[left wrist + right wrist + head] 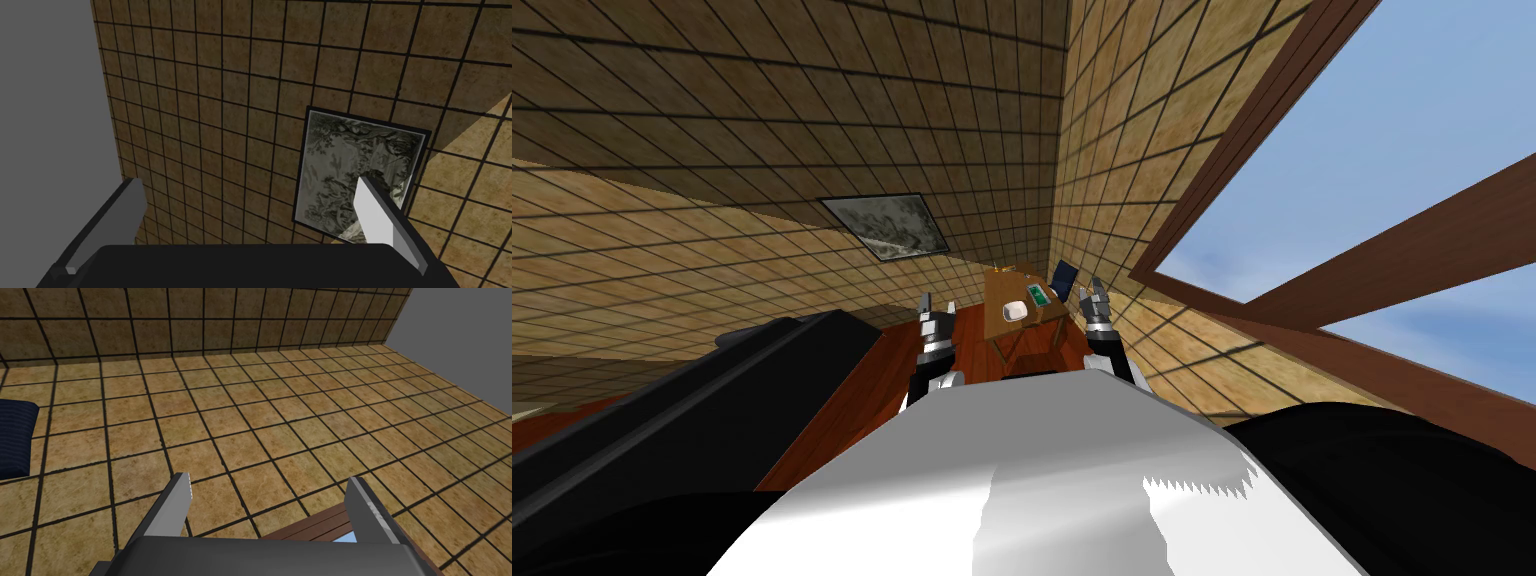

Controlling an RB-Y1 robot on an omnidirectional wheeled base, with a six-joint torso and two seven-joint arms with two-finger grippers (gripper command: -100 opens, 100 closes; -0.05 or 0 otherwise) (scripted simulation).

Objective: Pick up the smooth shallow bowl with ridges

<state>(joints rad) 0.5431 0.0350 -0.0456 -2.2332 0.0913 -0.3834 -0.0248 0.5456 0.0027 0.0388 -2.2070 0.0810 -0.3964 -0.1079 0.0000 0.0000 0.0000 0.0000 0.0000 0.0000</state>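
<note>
A pale shallow bowl sits on a small brown table far ahead in the head view, near the room's corner. My left gripper is raised to the left of the table, well short of it, its fingers open with nothing between them. My right gripper is raised at the table's right side, also open and empty, with its fingers wide apart in the right wrist view.
A green and white object lies on the table beside the bowl, and a dark blue chair stands behind it. A long black piece of furniture runs along my left. A brown-framed window is on the right.
</note>
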